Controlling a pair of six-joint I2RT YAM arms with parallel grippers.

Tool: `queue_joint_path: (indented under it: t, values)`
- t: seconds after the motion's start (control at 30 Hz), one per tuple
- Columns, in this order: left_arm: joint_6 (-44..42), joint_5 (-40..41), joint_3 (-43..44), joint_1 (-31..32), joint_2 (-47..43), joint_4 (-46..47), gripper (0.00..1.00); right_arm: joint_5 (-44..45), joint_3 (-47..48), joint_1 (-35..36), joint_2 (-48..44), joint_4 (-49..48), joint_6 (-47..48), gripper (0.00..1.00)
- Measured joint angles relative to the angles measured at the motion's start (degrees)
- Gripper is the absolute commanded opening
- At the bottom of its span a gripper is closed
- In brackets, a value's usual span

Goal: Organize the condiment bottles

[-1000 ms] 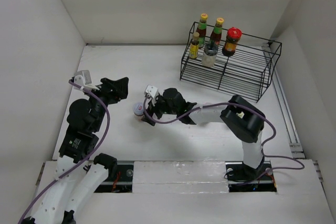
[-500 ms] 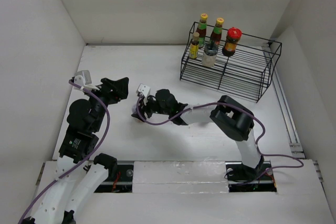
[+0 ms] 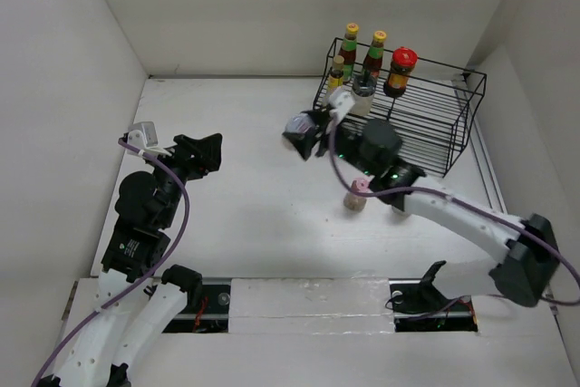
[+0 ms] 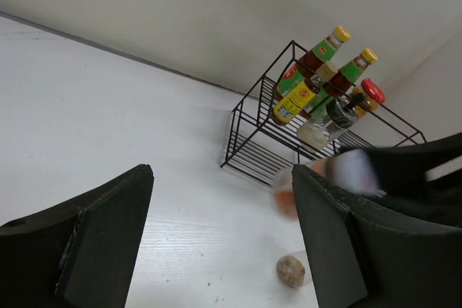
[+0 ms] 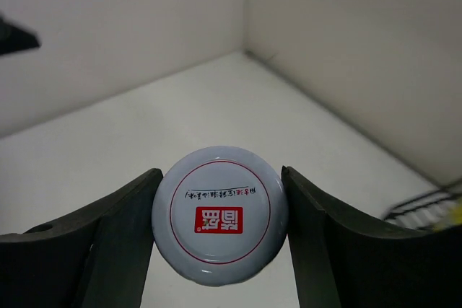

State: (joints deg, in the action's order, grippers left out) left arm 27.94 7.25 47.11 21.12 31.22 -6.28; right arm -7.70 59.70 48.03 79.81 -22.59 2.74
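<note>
White-lidded jar (image 5: 220,223) is pinched across its round lid by the right end effector (image 3: 304,138), jaws partly apart and closed on it, lifted off the worktop (image 3: 254,215) just off the front-left corner of the black wire rack (image 3: 426,133). It looks rigid, light and smooth, so probably slippery; gripping the lid's widest part seems the safe hold. Pink-capped bottle (image 3: 356,195) stands in front of the rack. Red-lidded jar (image 3: 400,72) sits near the rack's back middle, grey-topped grinder left of it and further forward. Left end effector (image 3: 207,153) is well left of the rack, partly open, empty.
</note>
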Motion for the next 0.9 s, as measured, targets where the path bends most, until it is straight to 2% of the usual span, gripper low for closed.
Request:
queue_joint_path:
  t: [0.17,0.33,0.47,0.6,0.9]
  values:
    - [0.0,-0.3,0.0,0.0,0.1,0.0,0.74,6.0,-1.6,-10.8,-14.6,3.1,0.7,0.49]
    - [0.0,-0.7,0.0,0.0,0.2,0.0,0.74,9.0,-3.2,-22.6,-18.6,9.0,0.7,0.47]
    - [0.0,-0.9,0.0,0.0,0.3,0.0,0.74,8.3,-2.8,-30.1,-16.1,14.4,0.6,0.47]
    - [0.0,-1.0,0.0,0.0,0.7,0.0,0.74,8.0,0.1,-34.8,-9.7,17.7,0.7,0.47]
    - [0.0,-1.0,0.0,0.0,0.9,0.0,0.74,4.1,3.7,-40.0,0.6,15.3,0.1,0.49]
